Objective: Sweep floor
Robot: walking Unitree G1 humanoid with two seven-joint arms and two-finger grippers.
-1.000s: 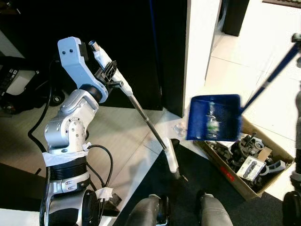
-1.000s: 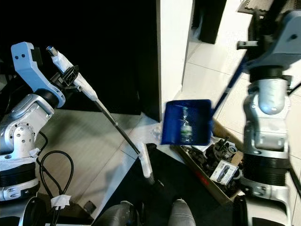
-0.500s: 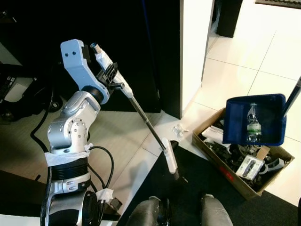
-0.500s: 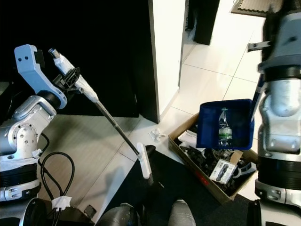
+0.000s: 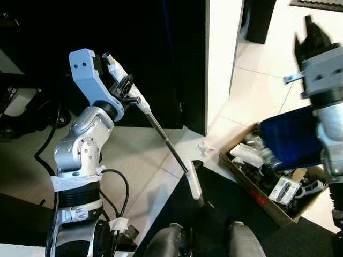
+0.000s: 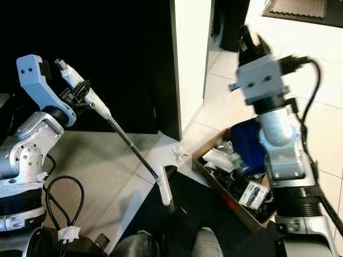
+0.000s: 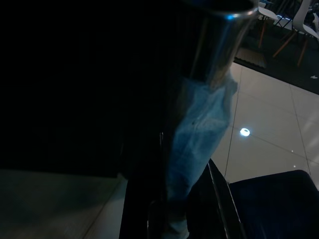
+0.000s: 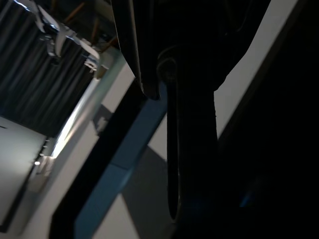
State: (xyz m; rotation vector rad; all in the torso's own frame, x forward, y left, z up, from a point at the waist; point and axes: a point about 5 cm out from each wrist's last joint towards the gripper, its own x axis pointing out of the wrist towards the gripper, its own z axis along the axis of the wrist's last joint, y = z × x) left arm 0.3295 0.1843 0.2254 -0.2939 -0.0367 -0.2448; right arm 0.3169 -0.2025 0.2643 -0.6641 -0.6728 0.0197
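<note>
My left gripper (image 5: pixel 127 88) is shut on the upper shaft of a broom (image 5: pixel 163 140). The shaft slants down to a white head (image 5: pixel 194 184) resting at the edge of a black mat (image 5: pixel 225 206). My right arm (image 5: pixel 323 72) is raised over an open cardboard box (image 5: pixel 256 197). Its gripper (image 6: pixel 252 38) points upward, shut on the handle of a blue dustpan (image 5: pixel 288 143). The pan hangs tipped down into the box. A blue bar (image 8: pixel 124 164) runs past the dark fingers in the right wrist view. A small clear wrapper (image 5: pixel 203 145) lies on the tiles beside the broom head.
The box holds dark parts and white scraps. A white pillar (image 5: pixel 222 53) and a dark opening stand behind it. Black cables (image 5: pixel 115 182) loop on the floor at my left. My feet (image 5: pixel 171 241) stand at the mat's near edge. Open pale tiles lie at the far right.
The dustpan, upright over the box with a bottle on it, has tipped down into the box and the bottle is off it. My right arm swung in. The broom stayed put.
</note>
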